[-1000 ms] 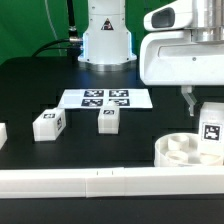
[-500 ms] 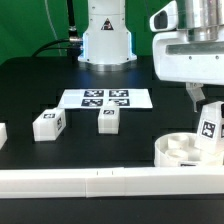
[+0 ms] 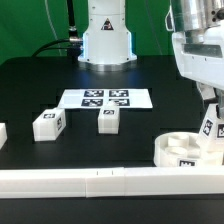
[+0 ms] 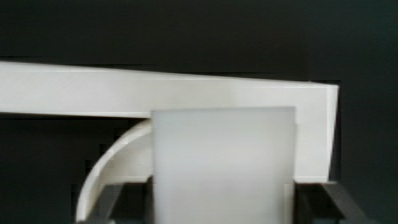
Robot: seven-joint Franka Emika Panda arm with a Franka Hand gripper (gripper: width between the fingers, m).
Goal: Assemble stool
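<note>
The round white seat (image 3: pixel 180 152) lies sockets-up at the exterior view's front right, against the front rail. My gripper (image 3: pixel 207 116) is shut on a white tagged leg (image 3: pixel 210 129) and holds it slightly tilted over the seat's right edge. In the wrist view the leg (image 4: pixel 222 160) fills the space between the dark fingers (image 4: pixel 118 202), with the seat's curved rim (image 4: pixel 118 160) behind it. Two more legs (image 3: pixel 47 123) (image 3: pixel 109 119) lie loose on the black table to the left.
The marker board (image 3: pixel 105 98) lies flat mid-table before the arm's base (image 3: pixel 106 40). A long white rail (image 3: pixel 100 181) runs along the front edge and shows in the wrist view (image 4: pixel 160 90). Another white piece (image 3: pixel 3 133) sits at the far left.
My gripper has held the leg over the seat's right edge. The leg now leans more. The seat has shifted a little; the other parts have not moved.
</note>
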